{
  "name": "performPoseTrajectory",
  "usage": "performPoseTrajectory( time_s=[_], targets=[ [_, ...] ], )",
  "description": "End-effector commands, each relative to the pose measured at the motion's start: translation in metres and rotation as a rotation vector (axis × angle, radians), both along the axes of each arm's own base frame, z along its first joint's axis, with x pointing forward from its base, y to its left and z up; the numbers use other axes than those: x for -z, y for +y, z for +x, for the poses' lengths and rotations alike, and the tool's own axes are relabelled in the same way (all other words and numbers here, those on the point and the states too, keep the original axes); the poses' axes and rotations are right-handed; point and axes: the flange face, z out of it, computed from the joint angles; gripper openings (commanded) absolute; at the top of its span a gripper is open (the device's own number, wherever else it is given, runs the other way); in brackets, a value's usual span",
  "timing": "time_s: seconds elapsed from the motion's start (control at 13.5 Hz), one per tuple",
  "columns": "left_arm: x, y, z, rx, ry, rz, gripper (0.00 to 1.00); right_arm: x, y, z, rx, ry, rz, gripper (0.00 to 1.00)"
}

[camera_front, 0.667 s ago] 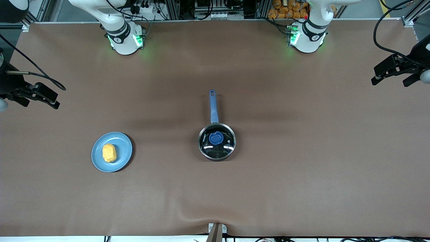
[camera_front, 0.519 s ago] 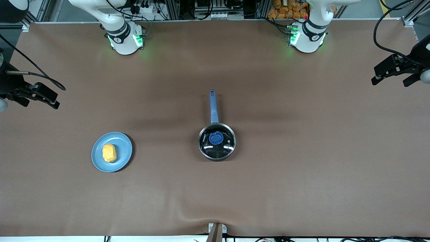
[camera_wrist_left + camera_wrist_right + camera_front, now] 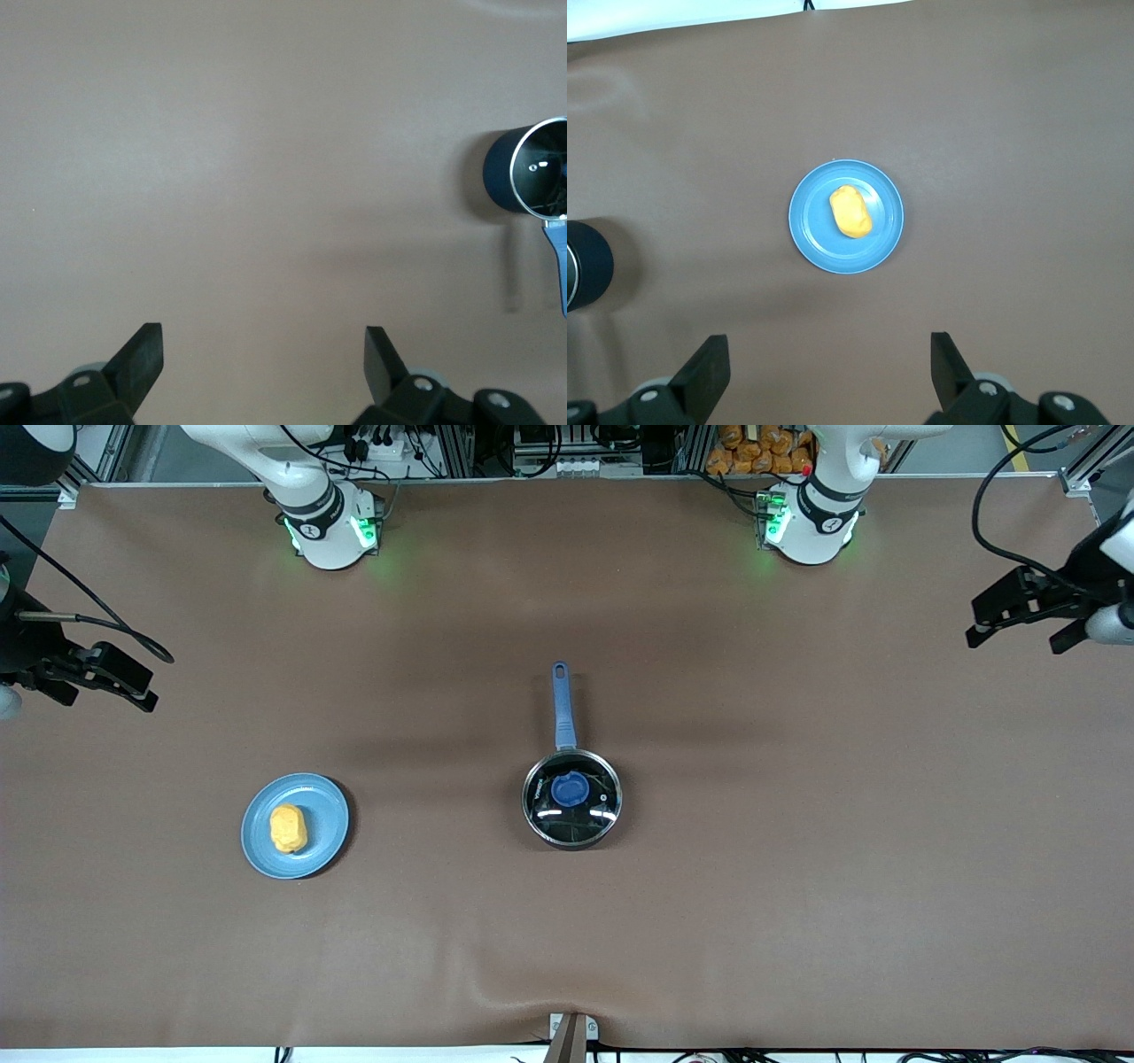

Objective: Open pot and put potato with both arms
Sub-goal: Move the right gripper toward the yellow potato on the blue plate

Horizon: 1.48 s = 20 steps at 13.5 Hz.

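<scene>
The black pot (image 3: 562, 710) with its long blue handle stands mid-table, and the glass lid (image 3: 586, 820) with a blue knob (image 3: 570, 789) sits on it. The yellow-orange potato (image 3: 288, 828) lies on a light-blue plate (image 3: 323, 815) toward the right arm's end. My left gripper (image 3: 1012, 643) is open and empty, up over the left arm's end of the table. Its wrist view shows its open jaws (image 3: 263, 343) and the pot (image 3: 499, 173) off at the edge. My right gripper (image 3: 108, 701) waits open over the right arm's end. Its wrist view shows its open jaws (image 3: 830, 350), the potato (image 3: 850, 212) and the plate (image 3: 815, 237).
A brown cloth (image 3: 797, 868) covers the table, with a wrinkle at the edge nearest the front camera. The arm bases (image 3: 332, 531) (image 3: 811, 527) stand along the edge farthest from it. The pot's side (image 3: 585, 266) shows in the right wrist view.
My left gripper has shifted slightly toward the middle of the table. The right arm, pot, plate and potato have not moved.
</scene>
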Motion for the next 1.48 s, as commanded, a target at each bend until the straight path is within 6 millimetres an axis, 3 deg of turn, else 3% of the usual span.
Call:
performPoseTrajectory(
  time_s=[0.0, 0.44, 0.59, 0.74, 1.19, 1.41],
  targets=[
    [0.0, -0.011, -0.001, 0.023, 0.008, 0.031, 1.0, -0.004, -0.002, -0.009, -0.01, 0.008, 0.002, 1.0],
    [-0.001, -0.011, -0.001, 0.023, 0.006, 0.03, 1.0, -0.004, -0.003, -0.009, -0.009, 0.008, 0.002, 1.0],
    [-0.001, -0.011, -0.001, 0.022, 0.008, 0.03, 1.0, 0.006, -0.002, -0.005, -0.01, 0.019, 0.002, 1.0],
    [-0.001, -0.01, -0.001, 0.02, 0.006, 0.03, 1.0, 0.027, 0.0, -0.001, -0.015, 0.039, 0.002, 1.0],
    [-0.002, -0.01, -0.002, 0.019, 0.005, 0.03, 1.0, 0.158, 0.02, 0.041, -0.051, 0.082, 0.007, 1.0],
    [-0.002, -0.01, -0.002, 0.019, 0.005, 0.028, 1.0, 0.218, 0.028, 0.062, -0.163, 0.107, 0.004, 1.0]
  ],
)
